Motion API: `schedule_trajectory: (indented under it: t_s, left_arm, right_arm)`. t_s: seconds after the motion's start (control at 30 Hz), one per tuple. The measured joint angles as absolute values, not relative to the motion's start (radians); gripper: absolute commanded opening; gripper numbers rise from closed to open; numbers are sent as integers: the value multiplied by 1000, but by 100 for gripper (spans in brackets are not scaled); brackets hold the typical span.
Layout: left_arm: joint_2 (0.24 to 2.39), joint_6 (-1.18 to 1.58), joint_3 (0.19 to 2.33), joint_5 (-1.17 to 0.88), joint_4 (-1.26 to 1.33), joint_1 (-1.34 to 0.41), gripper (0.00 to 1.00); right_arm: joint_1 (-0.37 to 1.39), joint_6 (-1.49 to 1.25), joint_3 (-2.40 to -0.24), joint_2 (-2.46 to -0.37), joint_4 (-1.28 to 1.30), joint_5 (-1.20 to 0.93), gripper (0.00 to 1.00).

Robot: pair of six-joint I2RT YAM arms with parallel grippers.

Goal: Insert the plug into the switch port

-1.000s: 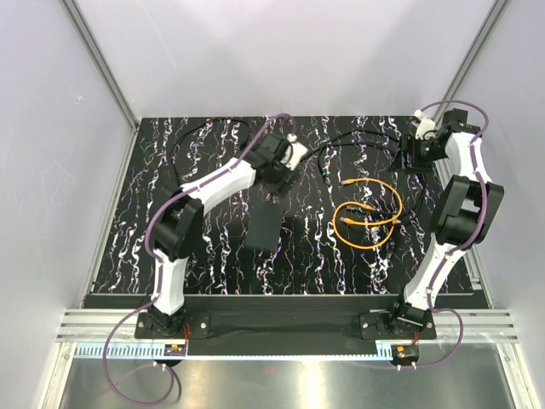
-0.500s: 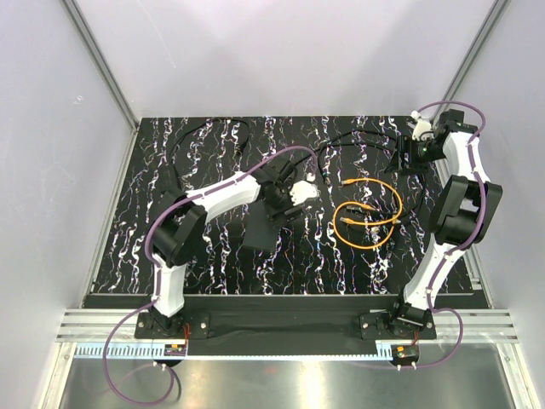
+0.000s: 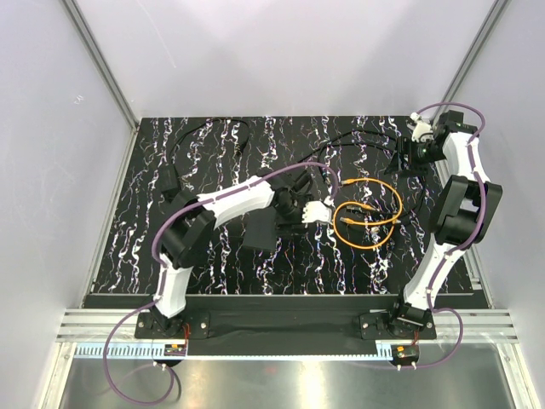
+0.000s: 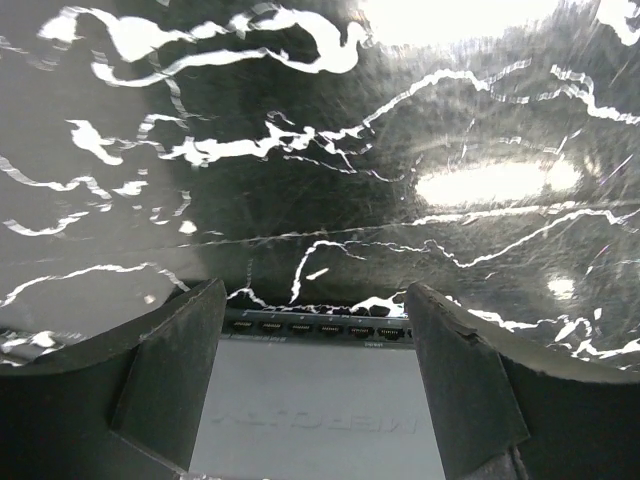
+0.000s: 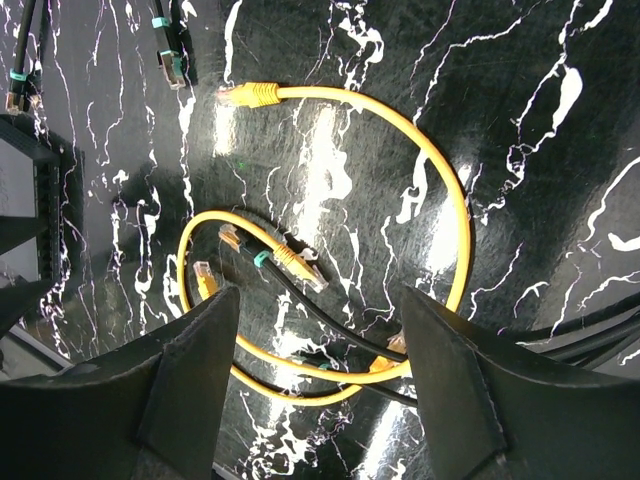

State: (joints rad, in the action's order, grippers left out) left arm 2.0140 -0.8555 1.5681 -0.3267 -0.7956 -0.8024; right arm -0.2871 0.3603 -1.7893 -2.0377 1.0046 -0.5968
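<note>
Small orange plug (image 5: 245,95) on the end of the thin bright orange coiled cable (image 5: 440,180) lies flat on the black white-veined table (image 3: 145,247). It is right of the flat matte-black rectangular switch (image 3: 261,232) and slightly farther back. Its long axis runs across the table, tip toward the switch side.

2 more orange connector ends sit inside the loop among thin black cables (image 5: 330,340); which run each belongs to is hard to tell.

Switch ports (image 4: 320,327) form a dim row on a narrow edge, both ends hidden behind fingers.

Left gripper (image 4: 315,300) is over that edge, jaws wide, holding nothing. Right gripper (image 5: 318,295) is well right of the switch, above the coil, fingers apart, empty.
</note>
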Motion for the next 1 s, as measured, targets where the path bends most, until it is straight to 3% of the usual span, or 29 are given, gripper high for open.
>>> schedule_trajectory:
  t_s: [0.47,0.7,1.0]
  left_arm:
    - [2034,-957,1469,-294,-817,-745,75]
    - [2003,-991,1435,-294,-859,-650,73]
    - [1983,-656,1559,-429,-706,-553,78]
  right_arm:
    - [-287,363,-1780,-2038,1018,-615,73]
    - [-284,360,-1766,-2038,1015,-627,69]
    - [-174,253,-1709,-2038,907,-612,59]
